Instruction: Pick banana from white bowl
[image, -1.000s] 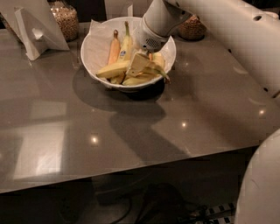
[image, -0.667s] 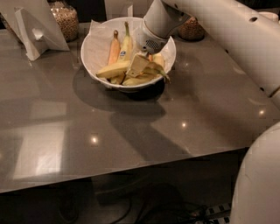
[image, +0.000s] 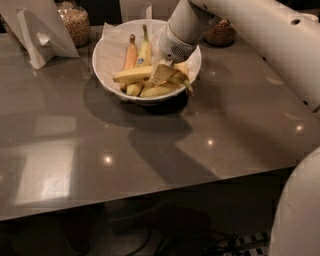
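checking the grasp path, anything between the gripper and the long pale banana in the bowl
Nothing visible: the gripper sits in the wide white paper-lined bowl, at one end of the long pale yellow banana.

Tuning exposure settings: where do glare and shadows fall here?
Camera view: small glints dot the table; a pale reflection lies front-left; a dark shadow spreads forward from the white bowl; the gripper sits among the bananas inside it.

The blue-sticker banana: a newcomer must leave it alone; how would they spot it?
Find the wide white paper-lined bowl on the grey table; the gripper is inside its right half. At the bowl's back, two bananas lie side by side. Yours is the slim yellow banana with a blue sticker, right of the orange-tinted banana.
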